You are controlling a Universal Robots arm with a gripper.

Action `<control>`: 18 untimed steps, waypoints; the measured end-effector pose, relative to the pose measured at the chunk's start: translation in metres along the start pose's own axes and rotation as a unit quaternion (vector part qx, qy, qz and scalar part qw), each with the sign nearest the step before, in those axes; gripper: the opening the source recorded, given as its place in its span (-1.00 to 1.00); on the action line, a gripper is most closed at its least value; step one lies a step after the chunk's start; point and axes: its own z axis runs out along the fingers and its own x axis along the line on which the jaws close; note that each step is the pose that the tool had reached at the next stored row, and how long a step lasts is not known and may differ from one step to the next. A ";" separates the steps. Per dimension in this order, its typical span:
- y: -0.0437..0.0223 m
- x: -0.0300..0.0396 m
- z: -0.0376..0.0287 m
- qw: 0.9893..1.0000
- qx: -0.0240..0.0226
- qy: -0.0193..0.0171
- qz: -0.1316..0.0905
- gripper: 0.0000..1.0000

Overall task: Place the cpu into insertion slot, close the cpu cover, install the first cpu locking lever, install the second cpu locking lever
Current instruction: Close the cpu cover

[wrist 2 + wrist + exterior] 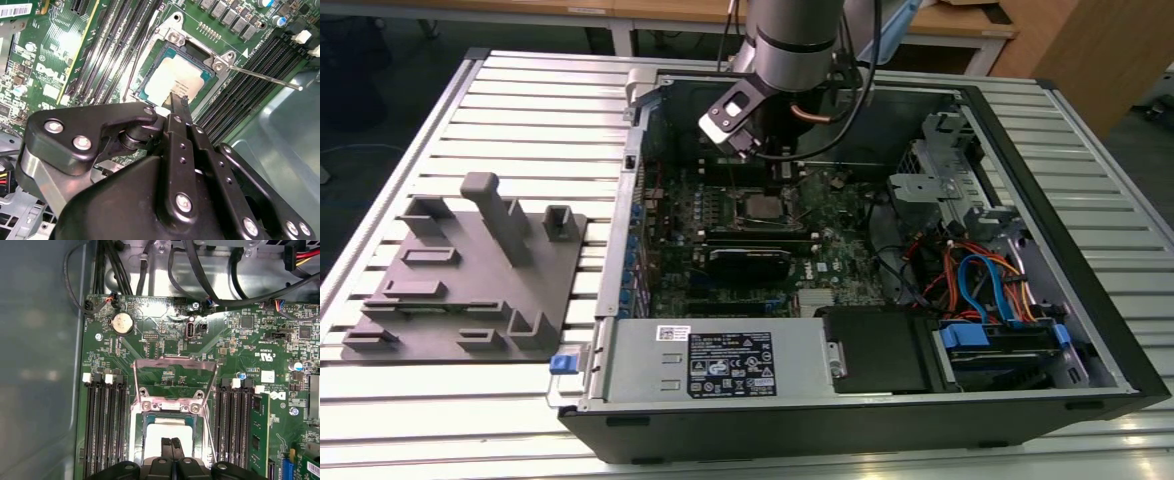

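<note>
The cpu (pixel 156 434) lay flat in the insertion slot (pixel 146 86), silvery top up, on the green motherboard (pixel 240 350). Its near edge was hidden behind the gripper (pixel 172 441) in both wrist views. The cpu cover (pixel 175 364) was swung open and lay back beyond the socket's hinge, with bare board showing through its window. One thin locking lever (pixel 270 79) stuck out sideways, free of the socket. The gripper's two fingers were pressed together with no gap and nothing between them, their tips just over the chip. Whether they touched it could not be told. Long black memory slots (pixel 102 430) ran on both sides of the socket, cut off by the picture's edge. In the exterior view the arm (pixel 787 50) reached down into the open computer case (pixel 1067 150), and the dark fingers showed below its wrist.
</note>
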 end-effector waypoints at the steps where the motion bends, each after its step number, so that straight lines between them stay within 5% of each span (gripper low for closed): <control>1: 0.0000 0.0000 -0.0006 1.000 0.000 0.000 0.000 -0.80; 7: 0.0000 0.0000 -0.0012 1.000 0.004 0.000 0.000 -0.80; 18: 0.0002 0.0001 -0.0072 1.000 0.004 0.000 0.000 -0.80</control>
